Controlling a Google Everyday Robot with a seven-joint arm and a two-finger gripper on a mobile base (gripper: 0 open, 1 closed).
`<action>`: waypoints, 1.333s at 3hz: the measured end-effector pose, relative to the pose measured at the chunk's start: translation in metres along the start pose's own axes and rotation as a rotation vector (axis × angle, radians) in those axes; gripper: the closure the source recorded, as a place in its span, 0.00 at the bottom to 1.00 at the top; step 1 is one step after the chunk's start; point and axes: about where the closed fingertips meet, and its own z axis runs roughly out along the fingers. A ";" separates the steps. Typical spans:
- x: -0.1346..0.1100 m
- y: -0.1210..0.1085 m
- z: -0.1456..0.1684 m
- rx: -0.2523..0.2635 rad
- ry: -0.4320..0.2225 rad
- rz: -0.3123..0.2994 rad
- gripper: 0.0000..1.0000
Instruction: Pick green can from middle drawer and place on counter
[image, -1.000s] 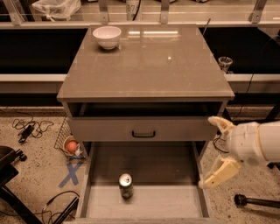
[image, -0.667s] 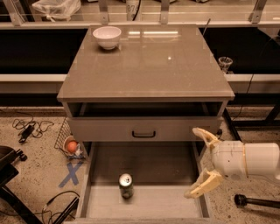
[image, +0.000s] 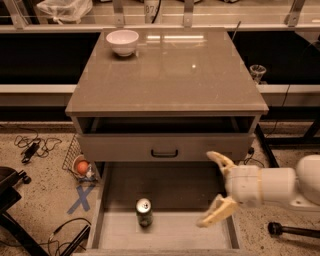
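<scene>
**Hand open over drawer, can not yet held**

Hand (image: 214, 187) is wide open, fingers spread apart, hovering over the right side of the middle drawer (image: 190, 231), w/ the arm coming in from the right. Green can (image: 144, 212) stands upright on the drawer floor, left of centre, near the front, well apart from the hand. Drawer is pulled fully out. Above it, the drawer w/ black handle (image: 165, 153) is slightly open. Desk (image: 170, 80) carries only a white bowl (image: 122, 41), back-left corner. Blue X (image: 81, 198) on the floor at left.
</scene>
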 end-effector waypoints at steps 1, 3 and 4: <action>0.031 0.021 0.094 -0.075 -0.100 0.009 0.00; 0.091 0.037 0.217 -0.128 -0.188 0.018 0.00; 0.108 0.030 0.254 -0.146 -0.172 0.017 0.00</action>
